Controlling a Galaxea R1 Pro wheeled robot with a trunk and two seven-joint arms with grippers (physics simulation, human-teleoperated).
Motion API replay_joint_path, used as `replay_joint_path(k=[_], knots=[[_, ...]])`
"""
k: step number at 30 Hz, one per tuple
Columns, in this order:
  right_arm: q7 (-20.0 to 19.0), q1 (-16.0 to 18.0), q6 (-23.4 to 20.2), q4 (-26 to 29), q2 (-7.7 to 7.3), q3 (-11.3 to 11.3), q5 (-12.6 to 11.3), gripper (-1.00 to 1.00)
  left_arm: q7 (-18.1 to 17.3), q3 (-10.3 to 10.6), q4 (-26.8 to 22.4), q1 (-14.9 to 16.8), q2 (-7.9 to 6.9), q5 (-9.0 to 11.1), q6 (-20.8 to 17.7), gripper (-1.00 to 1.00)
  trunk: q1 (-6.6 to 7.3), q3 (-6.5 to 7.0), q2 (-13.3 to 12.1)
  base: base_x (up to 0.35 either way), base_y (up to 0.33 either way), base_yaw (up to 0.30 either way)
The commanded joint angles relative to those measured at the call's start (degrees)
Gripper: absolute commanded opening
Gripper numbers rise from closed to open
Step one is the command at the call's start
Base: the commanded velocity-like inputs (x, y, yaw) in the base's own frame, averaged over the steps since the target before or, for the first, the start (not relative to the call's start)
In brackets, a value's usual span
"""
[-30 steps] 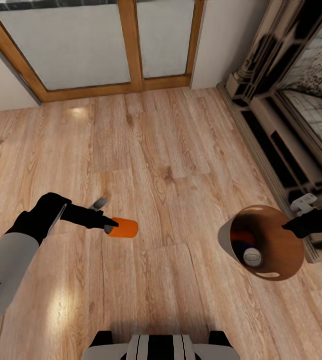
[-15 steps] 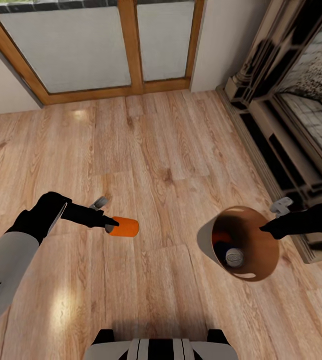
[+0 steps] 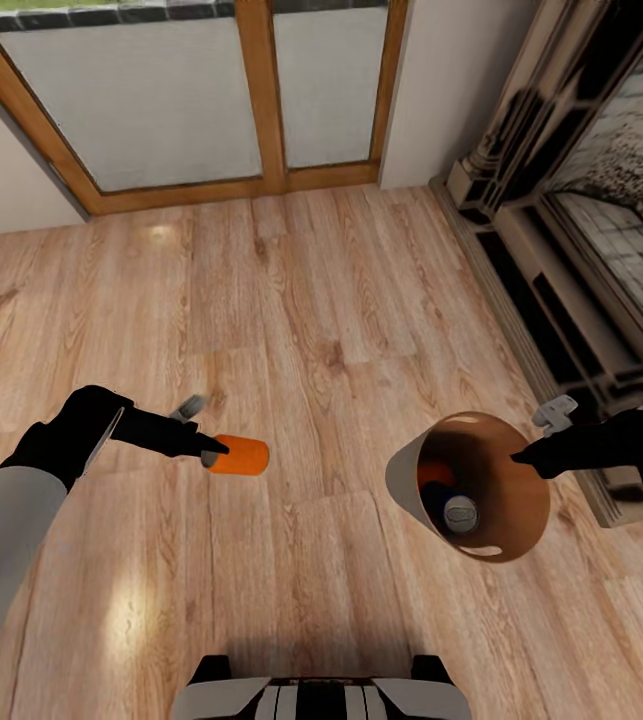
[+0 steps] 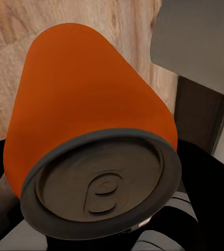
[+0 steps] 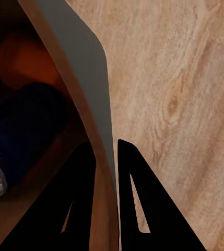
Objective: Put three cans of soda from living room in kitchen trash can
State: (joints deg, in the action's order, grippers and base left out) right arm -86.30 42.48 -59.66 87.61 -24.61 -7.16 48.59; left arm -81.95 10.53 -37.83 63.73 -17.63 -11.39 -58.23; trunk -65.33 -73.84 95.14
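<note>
Carried leftward since a second ago: tash can (image 3: 416, 470), rim pinched by right pincer (image 3: 517, 457), two cans inside. Third, orange can (image 3: 240, 455), clenched in left pincer (image 3: 207, 452), left to drop in.

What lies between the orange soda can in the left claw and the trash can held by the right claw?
Bare wood floor, seen in the head view. The orange soda can and the trash can have nothing between them.

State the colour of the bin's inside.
Orange-brown inside the trash can, clearest in the head view.
</note>
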Motion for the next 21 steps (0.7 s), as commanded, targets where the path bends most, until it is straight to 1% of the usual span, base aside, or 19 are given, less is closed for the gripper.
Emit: replay_joint_path(k=[1,2,4,5,6,7,8,10,11,12,13,15,16,18,20,21], knots=[[-0.38,-0.03,-0.34,-0.01,0.13,-0.13,-0.48,-1.0,-0.17,-0.02,-0.05,-0.14,-0.64,0.11,0.04,-1.0,0.23,0.22,-0.42,0.0,0.0,0.0],[-0.53,-0.18,-0.34,0.02,0.21,-0.26,-0.49,-1.0,-0.28,-0.13,-0.13,-0.23,-1.09,0.15,0.1,-1.0,0.45,0.46,-0.82,0.0,0.0,0.0],[-0.66,-1.08,-0.34,0.03,0.28,-0.39,-0.5,-1.0,-0.39,-0.34,-0.38,-0.31,-1.41,0.26,0.18,-1.0,0.89,0.95,-1.62,0.0,0.0,0.0],[-0.71,-1.77,-0.34,0.03,0.31,-0.6,-0.5,-1.0,-0.48,-0.55,-1.18,-0.61,-2.19,0.39,0.6,-1.0,1.1,1.21,-2.02,0.0,0.0,0.0],[-0.73,-2.05,-0.34,0.02,0.32,-0.86,-0.52,-1.0,-0.52,-0.6,-1.46,-0.79,-2.57,0.41,0.74,-1.0,1.32,1.47,-2.42,0.0,0.0,0.0],[-0.77,-2.48,-0.34,0.02,0.33,-1.65,-0.55,-1.0,-0.6,-0.66,-2.08,-1.37,-3.32,0.5,0.96,-1.0,1.54,1.73,-2.82,0.0,0.0,0.0],[-0.79,-2.64,-0.34,0.02,0.33,-2.16,-0.56,-1.0,-0.63,-0.7,-2.48,-1.84,-3.65,0.52,1.04,-1.0,1.76,2.0,-3.22,0.0,0.0,0.0],[-0.8,-3.04,0.25,0.0,0.4,-3.88,-0.62,-1.0,-0.67,-0.8,-5.4,-4.8,-4.42,0.54,1.23,-1.0,2.2,2.54,-4.03,0.0,0.0,0.0],[-0.8,-3.12,0.79,-0.01,0.41,-4.18,-0.63,-1.0,-0.65,-0.83,-6.52,-5.76,-4.53,0.49,1.26,-1.0,2.42,2.81,-4.43,0.0,0.0,0.0],[-0.8,-3.37,1.74,-0.03,0.42,-4.84,-0.65,-1.0,-0.54,-0.89,-9.04,-7.84,-4.71,0.35,1.25,-1.0,2.64,3.08,-4.83,0.0,0.0,0.0],[-0.8,-3.51,2.1,-0.04,0.42,-5.2,-0.66,-1.0,-0.48,-0.9,-10.37,-8.92,-4.78,0.29,1.2,-1.0,2.86,3.35,-5.23,0.0,0.0,0.0],[-0.8,-4.38,3.06,-0.06,0.43,-6.3,-0.94,-1.0,-0.31,-1.08,-15.95,-13.41,-4.94,0.12,0.95,-1.0,3.3,3.89,-6.03,0.0,0.0,0.0],[-0.6,-5.01,3.6,-0.06,0.45,-6.58,-1.35,-1.0,-0.1,-1.32,-18.63,-15.67,-4.96,0.06,0.86,-1.0,3.52,4.16,-6.43,0.0,0.0,0.0],[-0.4,-5.65,4.3,-0.06,0.48,-6.76,-1.68,-1.0,0.24,-1.73,-21.01,-17.72,-4.96,0.03,0.79,-1.0,3.96,4.7,-7.23,0.0,0.0,0.0],[-0.06,-6.68,5.96,-0.07,0.72,-6.95,-2.03,-1.0,1.0,-2.82,-25.54,-21.4,-4.92,-0.01,0.71,-1.0,4.4,5.24,-8.04,0.0,0.0,0.0],[0.06,-6.89,6.35,-0.07,0.91,-6.99,-2.08,-1.0,1.23,-3.08,-26.61,-22.3,-4.9,-0.02,0.7,-1.0,4.62,5.51,-8.44,0.0,0.0,0.0]])
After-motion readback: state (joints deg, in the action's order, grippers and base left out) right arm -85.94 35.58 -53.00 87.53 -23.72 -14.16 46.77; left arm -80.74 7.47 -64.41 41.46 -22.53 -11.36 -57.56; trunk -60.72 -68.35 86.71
